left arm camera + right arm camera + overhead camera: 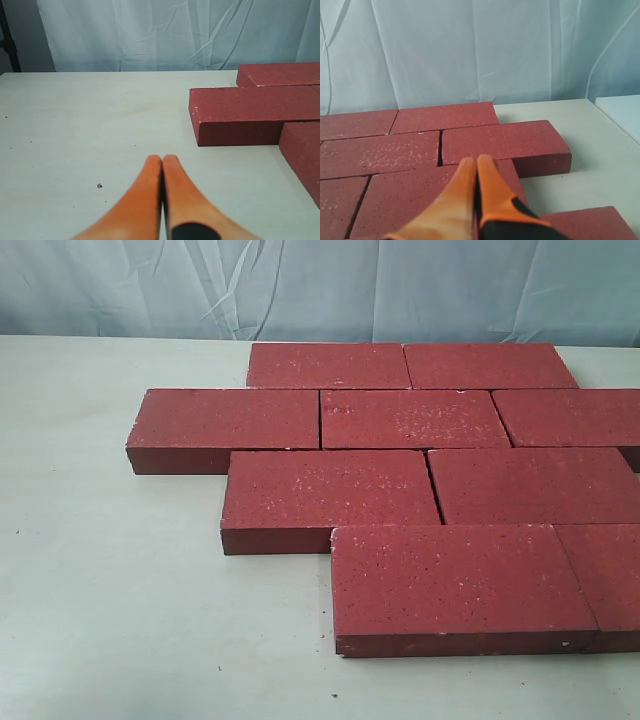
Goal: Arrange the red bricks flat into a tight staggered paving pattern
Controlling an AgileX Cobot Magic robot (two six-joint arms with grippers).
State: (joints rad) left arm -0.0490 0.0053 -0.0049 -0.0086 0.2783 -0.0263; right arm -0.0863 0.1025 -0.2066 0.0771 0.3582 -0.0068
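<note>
the left gripper (162,160) has its orange fingers (142,200) pressed together with nothing between them, over bare table (75,125); the picture's edge cuts off its base. beside the tips lies a small dark speck (99,185), and further out, near but apart, is the blunt end of one of the red bricks (240,107). the right gripper (476,161) is likewise closed on nothing, its tips over the bricks' top faces; they do not touch the surface. the exterior view shows nine bricks lying flat in four staggered rows: two, three, two, two from back to front. the seams are narrow, though a thin dark slit shows between some neighbours. the right-hand bricks of the second and front rows run out of the picture, so their far ends are hidden. the back row lies close to the table's rear edge, under a pale blue cloth (120,290). the second row's left brick juts furthest toward the table's left side. the left side and the front strip of the table are bare and open.
</note>
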